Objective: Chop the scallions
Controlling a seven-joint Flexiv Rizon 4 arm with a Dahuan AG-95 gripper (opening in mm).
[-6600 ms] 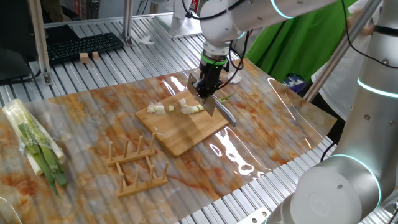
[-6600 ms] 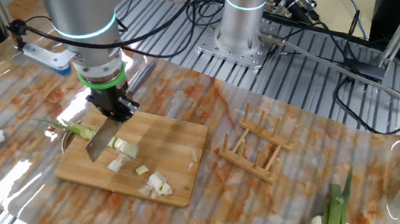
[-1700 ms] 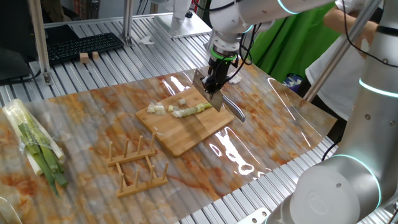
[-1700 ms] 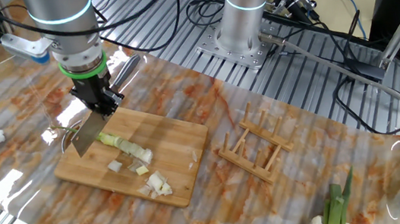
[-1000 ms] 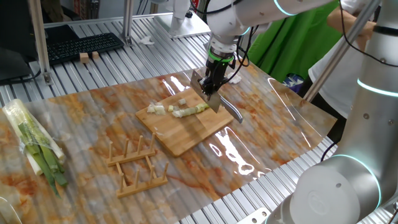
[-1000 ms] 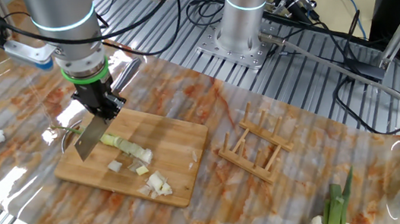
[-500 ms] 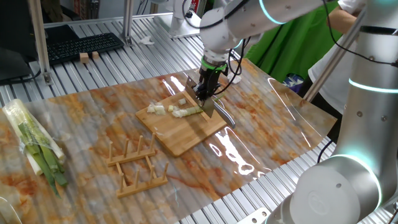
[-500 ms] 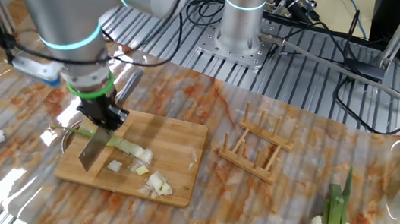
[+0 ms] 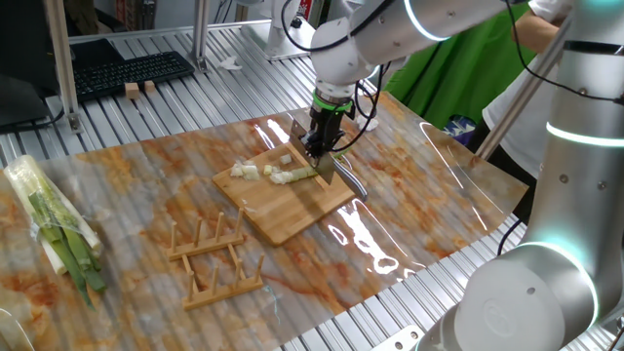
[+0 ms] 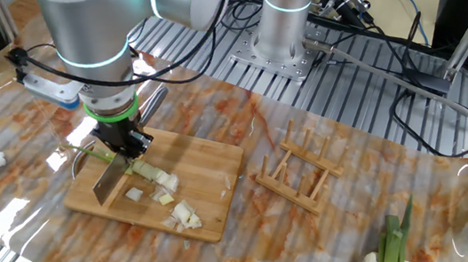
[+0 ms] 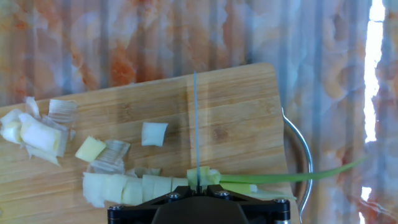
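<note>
Lowered since a moment earlier, the gripper (image 10: 126,144), jaws clamped on the knife (image 10: 109,180), apparently pressed its blade into the scallions (image 11: 146,186) near the wooden board's (image 10: 208,172) handle edge.

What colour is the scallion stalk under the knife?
White fading to light green scallion stalk, clearest in the hand view.

no readable text, labels or numbers, perhaps too small
</note>
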